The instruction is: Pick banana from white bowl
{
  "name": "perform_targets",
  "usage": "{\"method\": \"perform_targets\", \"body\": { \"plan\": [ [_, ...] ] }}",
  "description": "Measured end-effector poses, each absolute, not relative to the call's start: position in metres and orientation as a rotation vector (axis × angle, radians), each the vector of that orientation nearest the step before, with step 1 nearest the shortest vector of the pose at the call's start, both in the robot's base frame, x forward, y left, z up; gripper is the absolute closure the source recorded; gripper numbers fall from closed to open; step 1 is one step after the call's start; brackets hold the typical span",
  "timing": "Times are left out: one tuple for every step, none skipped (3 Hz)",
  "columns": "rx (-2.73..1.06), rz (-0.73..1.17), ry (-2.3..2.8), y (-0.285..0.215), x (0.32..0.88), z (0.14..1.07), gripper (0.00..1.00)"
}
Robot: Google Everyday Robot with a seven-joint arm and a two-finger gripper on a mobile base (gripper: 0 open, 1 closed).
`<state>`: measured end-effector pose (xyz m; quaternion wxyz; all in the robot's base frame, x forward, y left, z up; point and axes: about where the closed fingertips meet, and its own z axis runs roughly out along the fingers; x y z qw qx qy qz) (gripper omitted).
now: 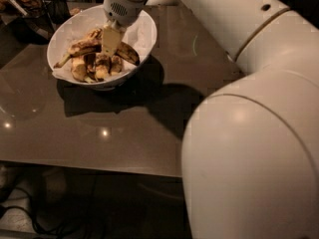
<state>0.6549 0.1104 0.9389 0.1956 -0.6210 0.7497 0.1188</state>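
The white bowl stands at the far left of the brown table, lined with crinkled white paper and holding several bananas. The longest banana, yellow mottled dark brown, lies across the bowl's left half with its thin stem pointing to the lower left. My gripper hangs from the white wrist at a slant down into the middle of the bowl, its pale tip among the bananas just right of the long one. Shorter banana pieces lie below it, and a dark one lies to its right.
The brown table reaches to a front edge low in view. My large white arm fills the right side. Dark containers stand behind the bowl at the far left. Cables lie on the floor below.
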Motion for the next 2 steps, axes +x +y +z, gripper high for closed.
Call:
{"method": "perform_targets", "body": {
  "plan": [
    [-1.748, 0.226, 2.051, 0.1099, 0.6174, 0.9647, 1.0],
    [-1.756, 0.214, 2.045, 0.1077, 0.6095, 0.9682, 1.0]
  ]
}}
